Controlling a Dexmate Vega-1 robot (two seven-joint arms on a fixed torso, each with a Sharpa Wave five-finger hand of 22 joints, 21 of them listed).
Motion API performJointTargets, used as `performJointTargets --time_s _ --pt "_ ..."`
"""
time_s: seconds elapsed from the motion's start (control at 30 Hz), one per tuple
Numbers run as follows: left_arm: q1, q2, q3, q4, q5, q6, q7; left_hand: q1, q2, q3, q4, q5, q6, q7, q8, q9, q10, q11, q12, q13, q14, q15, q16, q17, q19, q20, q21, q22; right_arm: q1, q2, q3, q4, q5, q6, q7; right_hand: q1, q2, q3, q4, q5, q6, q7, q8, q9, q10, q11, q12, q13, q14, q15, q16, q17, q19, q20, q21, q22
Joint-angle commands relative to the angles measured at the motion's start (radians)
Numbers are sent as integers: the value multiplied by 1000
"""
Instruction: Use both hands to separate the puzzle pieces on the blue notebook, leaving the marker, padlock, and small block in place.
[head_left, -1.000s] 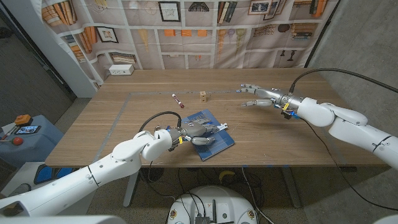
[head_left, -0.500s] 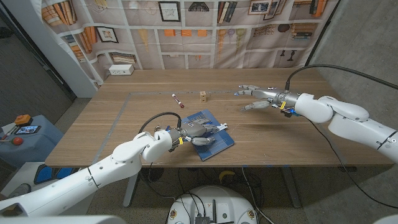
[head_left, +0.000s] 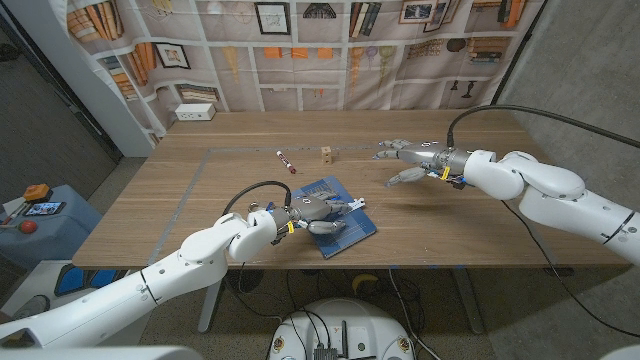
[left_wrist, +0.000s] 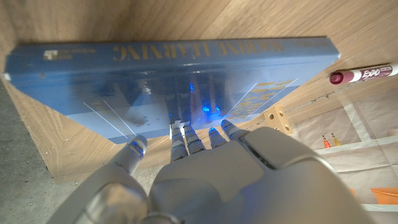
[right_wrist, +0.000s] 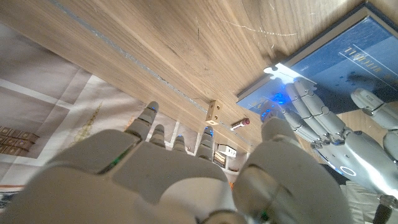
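Room: wooden table (head_left: 470, 225) before a printed bookshelf backdrop (head_left: 330, 50); blue cart with an orange knob at far left.
Left hand (head_left: 318, 212): lies on the blue notebook (head_left: 350, 235), fingers spread over the cover toward the puzzle piece (head_left: 358, 205); no grip plainly visible; same place as one second ago.
Blue notebook: near the table's front edge, turned askew, long axis running from back-left to front-right; unmoved.
Puzzle piece: white, at the middle of the notebook's right edge, just beside the left fingertips; join between pieces too small to tell.
Marker (head_left: 286, 161): behind the notebook, long axis diagonal, cap end toward the front-right; unmoved.
Small block (head_left: 327, 154): right of the marker, well apart from the notebook; unmoved.
Right hand (head_left: 412, 160): above the table right of the block, fingers spread, holding nothing; further left than one second ago, closer to the block.
Left wrist view: gold spine lettering on the notebook, fingertips (left_wrist: 136, 145) on the cover.
Right wrist view: block, marker, puzzle piece (right_wrist: 278, 70) at the cover's edge.
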Motion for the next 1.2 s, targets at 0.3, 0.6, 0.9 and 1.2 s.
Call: performJointTargets --time_s 0.3,0.6,0.9,1.2 --pt "10 -5 2 -2 4 11 9 8 92 10 -3 -1 11 3 6 5 12 2 4 5 9 -119 0 2 -87 -76 6 2 2 40 -55 -100 -220 -118 94 41 -16 14 2 11 45 -16 29 11 -50 12 12 6 -8 8 7 5 10 10 5 2" --pt "11 -13 5 -1 6 23 11 8 91 12 -5 -2 12 3 5 5 15 0 3 5 10 -120 -1 2 -86 -75 6 2 11 67 -78 -104 -280 -120 132 55 -25 16 3 12 58 -19 37 13 -50 13 14 6 -8 8 8 5 9 6 4 2" --pt "14 -16 8 -6 15 39 13 9 91 14 -6 -2 13 6 4 5 15 2 2 5 11 -118 -1 2 -86 -75 5 2 13 98 -105 -104 -351 -117 153 72 -38 16 5 10 82 -27 52 18 -46 14 17 7 -9 13 9 6 -3 0 -1 3" --pt "12 -19 13 -3 15 38 15 9 91 16 -7 -2 13 6 2 5 17 3 2 5 13 -116 -2 2 -84 -74 5 2 11 130 -127 -82 -409 -111 141 83 -48 15 7 5 97 -33 61 21 -39 15 21 7 -4 14 12 7 1 -4 1 3"
